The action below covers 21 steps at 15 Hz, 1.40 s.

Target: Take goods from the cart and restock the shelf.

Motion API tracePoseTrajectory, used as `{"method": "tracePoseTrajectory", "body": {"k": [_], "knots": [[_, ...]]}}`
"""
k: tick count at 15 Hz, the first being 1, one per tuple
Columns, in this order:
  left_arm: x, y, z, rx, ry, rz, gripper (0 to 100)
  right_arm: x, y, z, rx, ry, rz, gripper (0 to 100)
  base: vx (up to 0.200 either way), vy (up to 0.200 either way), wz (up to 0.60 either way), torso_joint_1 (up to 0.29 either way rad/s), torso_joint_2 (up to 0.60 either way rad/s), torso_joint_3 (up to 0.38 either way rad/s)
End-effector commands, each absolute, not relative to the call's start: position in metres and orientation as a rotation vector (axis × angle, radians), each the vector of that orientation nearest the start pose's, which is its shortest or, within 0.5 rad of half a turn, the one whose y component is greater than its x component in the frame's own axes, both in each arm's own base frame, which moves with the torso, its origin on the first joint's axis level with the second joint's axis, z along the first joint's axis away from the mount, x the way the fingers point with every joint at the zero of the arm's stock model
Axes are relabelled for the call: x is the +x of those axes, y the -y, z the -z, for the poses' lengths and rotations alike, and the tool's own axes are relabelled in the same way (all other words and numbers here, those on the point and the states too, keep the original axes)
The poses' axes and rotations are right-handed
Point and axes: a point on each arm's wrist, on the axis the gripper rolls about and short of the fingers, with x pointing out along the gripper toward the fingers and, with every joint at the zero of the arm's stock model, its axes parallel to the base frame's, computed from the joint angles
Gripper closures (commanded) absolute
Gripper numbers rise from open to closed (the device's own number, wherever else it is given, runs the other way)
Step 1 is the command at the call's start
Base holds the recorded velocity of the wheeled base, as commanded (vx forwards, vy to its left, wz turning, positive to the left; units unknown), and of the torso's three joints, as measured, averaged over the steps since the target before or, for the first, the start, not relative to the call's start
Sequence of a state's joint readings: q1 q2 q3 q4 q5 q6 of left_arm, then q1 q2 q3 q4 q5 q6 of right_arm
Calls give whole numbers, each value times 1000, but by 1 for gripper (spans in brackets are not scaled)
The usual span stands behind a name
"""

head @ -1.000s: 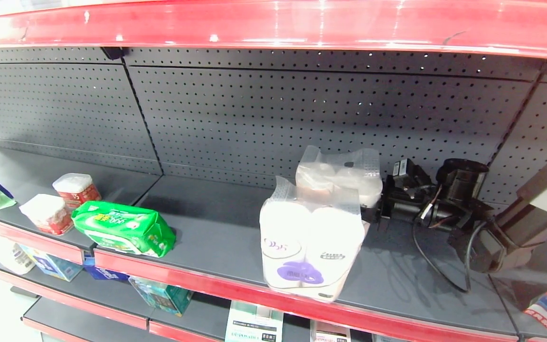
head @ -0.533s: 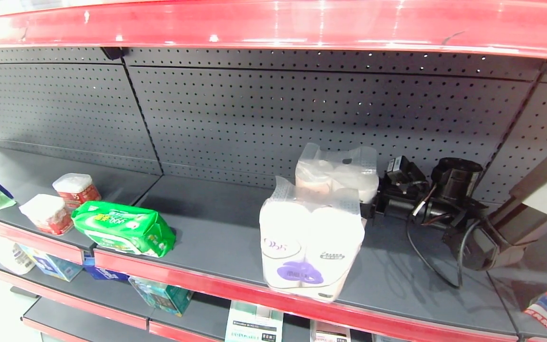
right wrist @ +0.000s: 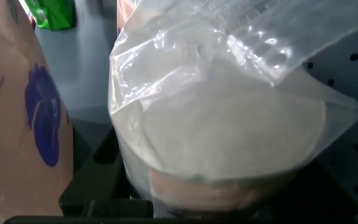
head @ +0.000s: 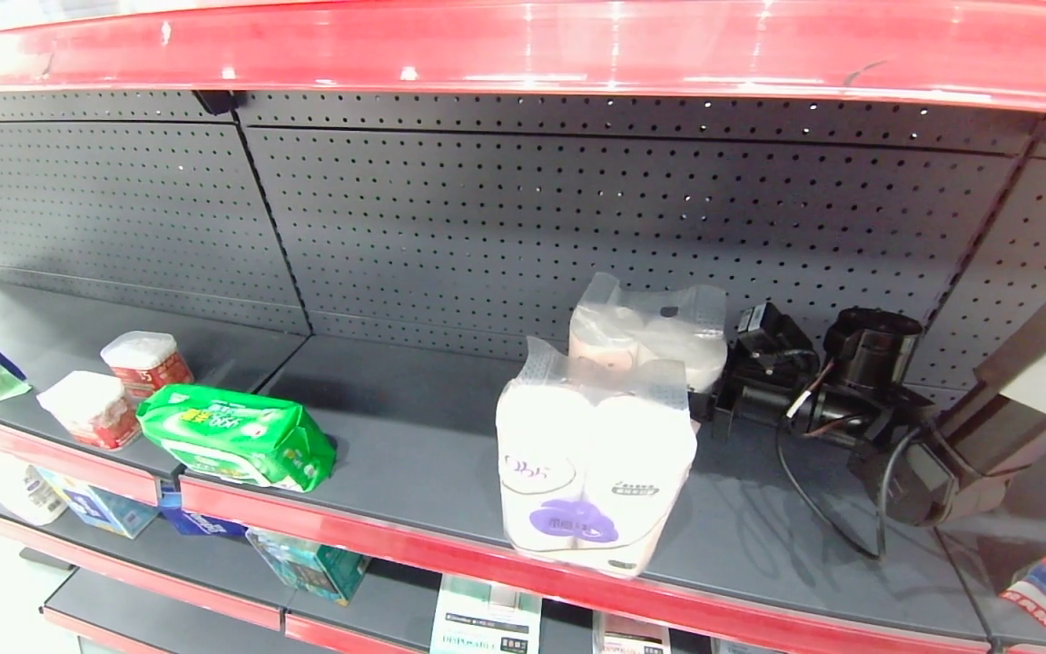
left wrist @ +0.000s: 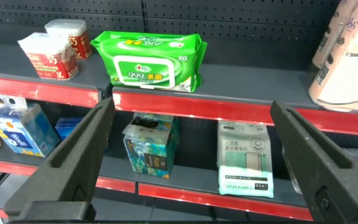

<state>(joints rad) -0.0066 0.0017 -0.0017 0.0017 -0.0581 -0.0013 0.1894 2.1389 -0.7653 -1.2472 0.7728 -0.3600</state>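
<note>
We squeeze the back roll pack [head: 648, 329] in our right end effector [head: 728, 386], just behind the front roll pack [head: 591, 463], probably to fill the back first. Our left end effector [left wrist: 191, 109] hangs with its fingers apart.

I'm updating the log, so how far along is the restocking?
Done: one roll pack stands at the shelf front. In hand: right gripper holds a second pack behind it, not yet released. To do: let go; left gripper is open and empty.
</note>
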Motion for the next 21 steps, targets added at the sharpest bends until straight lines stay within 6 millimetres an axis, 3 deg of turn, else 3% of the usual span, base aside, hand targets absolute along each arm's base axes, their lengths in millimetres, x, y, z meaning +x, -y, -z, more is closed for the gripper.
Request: {"method": "tracePoseTrajectory", "body": {"k": [1, 13, 21], "knots": [[-23, 1, -76, -2, -2, 64, 0, 355, -84, -85, -295, 48, -970, 100, 0, 0, 0, 0, 0, 0], [-23, 1, -76, -2, -2, 64, 0, 350, -94, -83, -312, 41, -955, 100, 0, 0, 0, 0, 0, 0], [-23, 1, -76, -2, -2, 64, 0, 345, -90, -83, -303, 25, -951, 100, 0, 0, 0, 0, 0, 0]]}}
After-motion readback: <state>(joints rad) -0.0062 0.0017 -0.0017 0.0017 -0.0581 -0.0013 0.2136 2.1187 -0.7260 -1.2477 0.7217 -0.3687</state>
